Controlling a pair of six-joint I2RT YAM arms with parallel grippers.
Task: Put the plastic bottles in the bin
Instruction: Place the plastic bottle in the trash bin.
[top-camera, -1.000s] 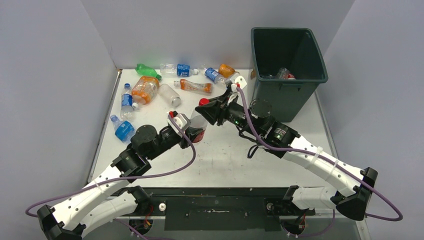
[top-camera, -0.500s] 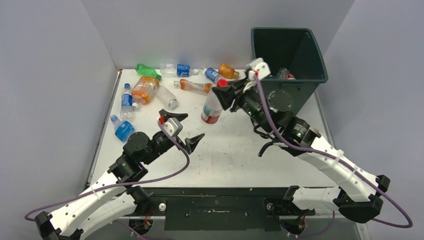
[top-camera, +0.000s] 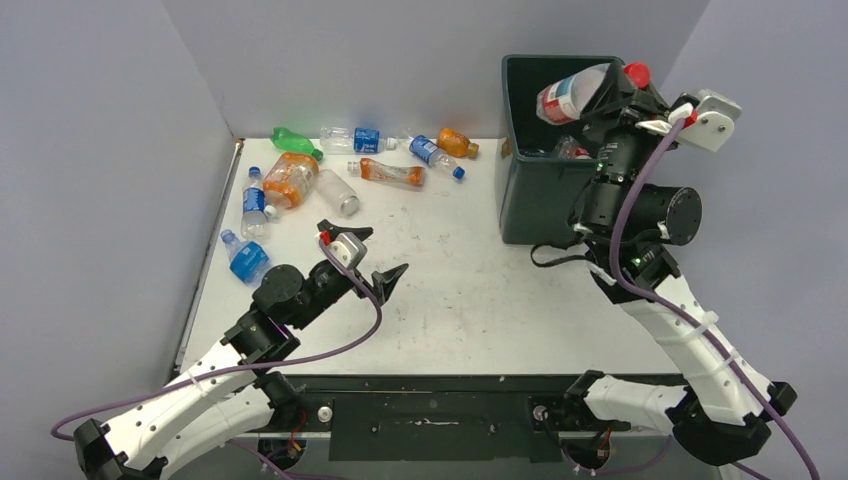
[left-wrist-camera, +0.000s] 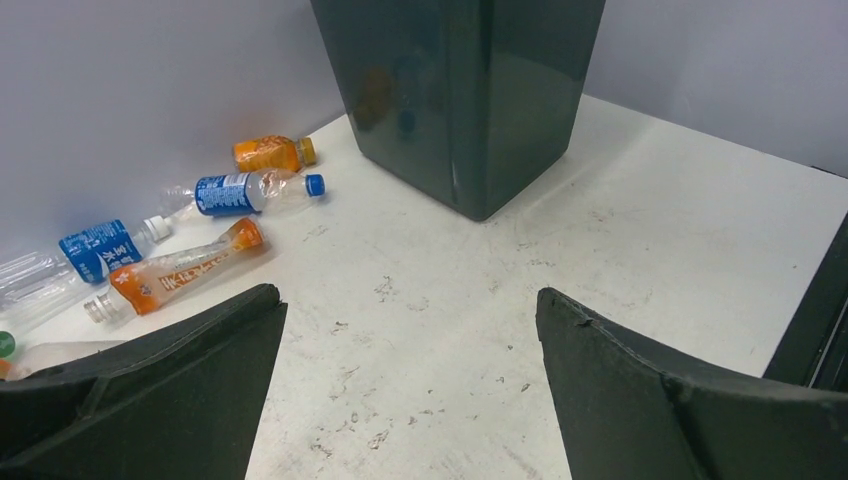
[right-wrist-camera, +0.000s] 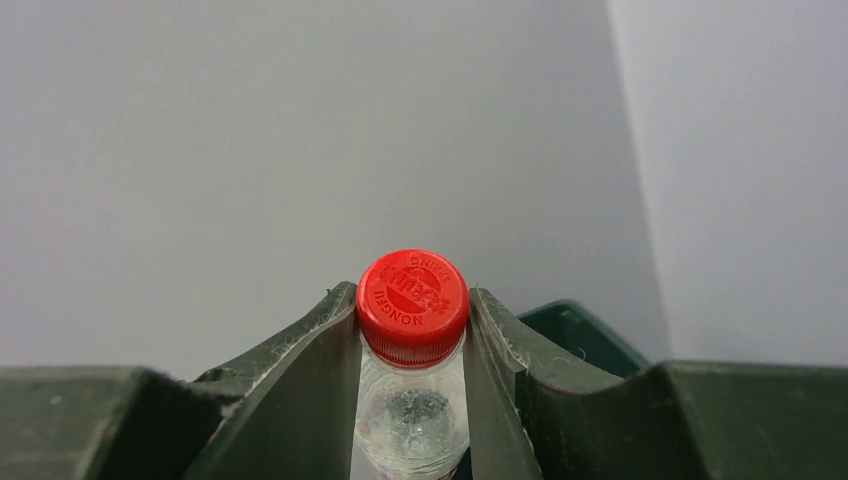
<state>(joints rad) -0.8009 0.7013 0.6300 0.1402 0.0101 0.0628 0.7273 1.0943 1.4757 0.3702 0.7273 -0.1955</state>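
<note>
My right gripper (top-camera: 620, 85) is shut on the neck of a clear red-capped bottle (top-camera: 568, 98), held tilted above the dark green bin (top-camera: 545, 200). In the right wrist view the fingers (right-wrist-camera: 325, 350) press just under the red cap (right-wrist-camera: 412, 300). Another bottle (top-camera: 570, 150) lies inside the bin. My left gripper (top-camera: 380, 251) hangs open and empty over the table's middle, its fingers (left-wrist-camera: 200, 370) wide apart. Several bottles lie at the back left: green (top-camera: 295, 140), large orange (top-camera: 290, 178), orange-labelled (top-camera: 390, 172), blue-labelled (top-camera: 433, 153).
Two blue bottles (top-camera: 245, 258) lie near the table's left edge. The bin's wall (left-wrist-camera: 470, 90) stands ahead of the left gripper, with bottles (left-wrist-camera: 250, 190) along the back wall to its left. Grey walls close in the back and sides.
The left gripper opened, let go of the red-capped bottle and drew back. The right arm carried that bottle from the table's middle up over the bin.
</note>
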